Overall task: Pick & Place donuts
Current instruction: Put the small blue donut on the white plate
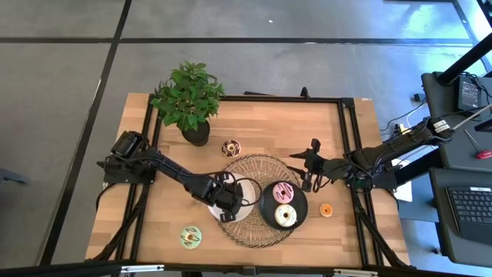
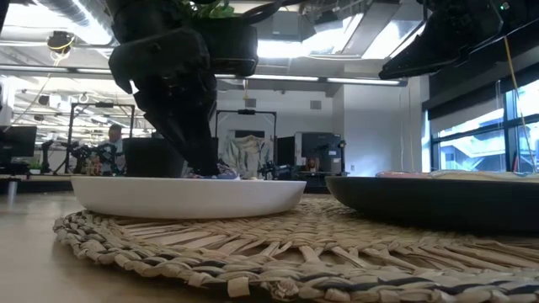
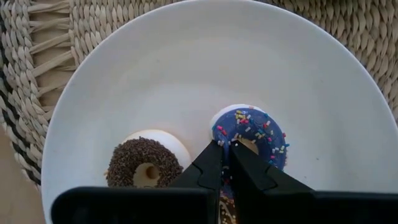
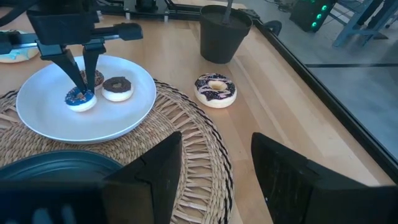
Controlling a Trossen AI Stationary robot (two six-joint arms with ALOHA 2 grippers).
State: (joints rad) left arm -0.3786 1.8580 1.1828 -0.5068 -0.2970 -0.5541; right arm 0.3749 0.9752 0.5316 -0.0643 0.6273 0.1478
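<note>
Left gripper [image 3: 227,163]: over the white plate [image 3: 186,68], fingers pressed together and pinching the near rim of the blue-iced sprinkled donut [image 3: 252,134], which sat on the plate.
Chocolate-sprinkled donut [image 3: 144,163]: on the same white plate, just beside the blue one, apart from the fingers.
Third donut on the white plate [image 4: 94,79]: seen from both wrists, mostly hidden behind the left gripper's fingers.
Right gripper [image 4: 214,165]: fingers part open, holding nothing, above the mat's edge near the black plate.
Black plate [image 1: 267,209]: on the woven mat [image 1: 257,169], beside the white plate; carried a pink-iced donut [image 1: 282,192] and a cream donut [image 1: 285,216].
Dark-iced donut with white drizzle [image 4: 216,89]: on the bare table, between the mat and the plant pot.
Green-iced donut [image 1: 191,236]: on the wood near the front edge, off the mat.
Small orange donut [image 1: 326,209]: on the wood, to the right of the black plate.
Potted plant [image 1: 189,98]: at the table's back left.
Table [image 1: 254,123]: light wood, dark frame rails along both sides.
</note>
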